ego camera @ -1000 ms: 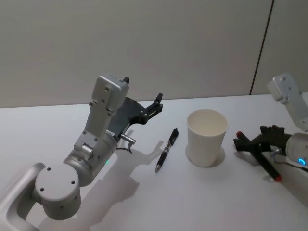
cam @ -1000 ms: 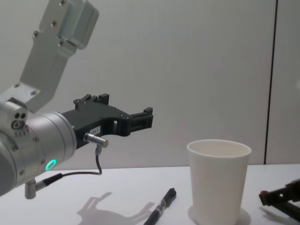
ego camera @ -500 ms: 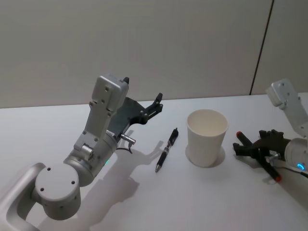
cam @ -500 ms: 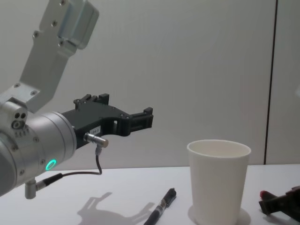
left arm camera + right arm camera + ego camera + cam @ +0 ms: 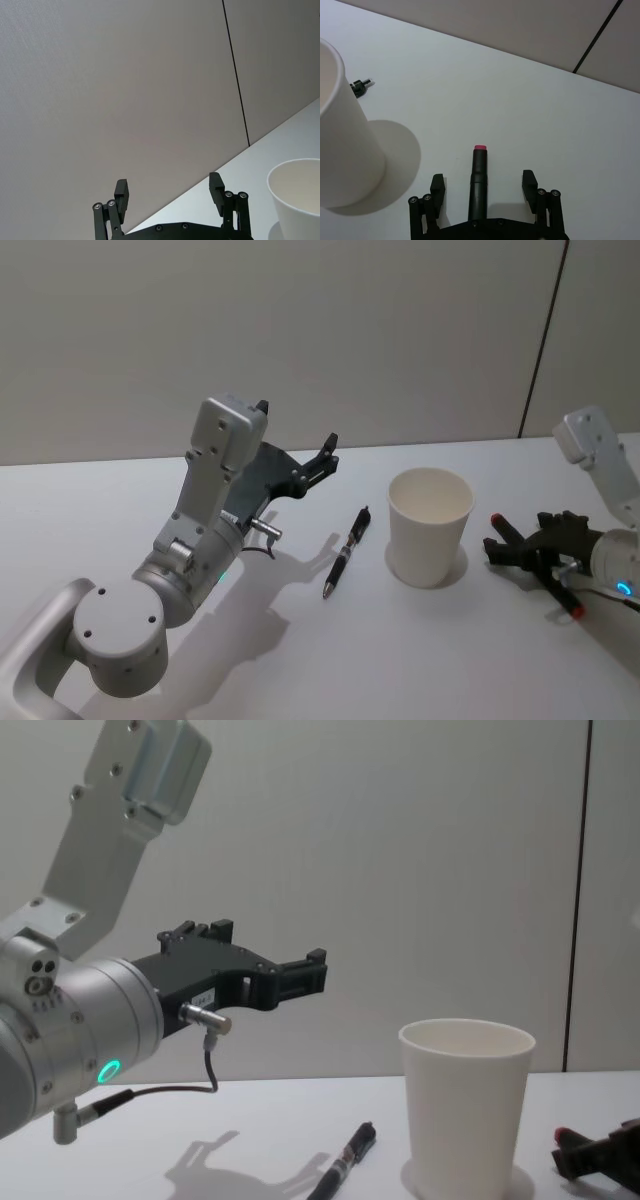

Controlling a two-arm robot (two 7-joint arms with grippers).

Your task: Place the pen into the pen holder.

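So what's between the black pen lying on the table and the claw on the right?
The white paper cup stands upright between the black pen and the right gripper, clearest in the head view.

On the table (image 5: 420, 665), the pen holder (image 5: 430, 527) stood upright near the middle, and a pen (image 5: 346, 552) lay flat just to its left without touching it. Farther left, the left gripper (image 5: 297, 424) hung above the table, well clear of the surface. To the right of the pen holder, a second pen (image 5: 479, 161) lay on the table, with the right gripper (image 5: 483, 179) low over it, one finger on either side.
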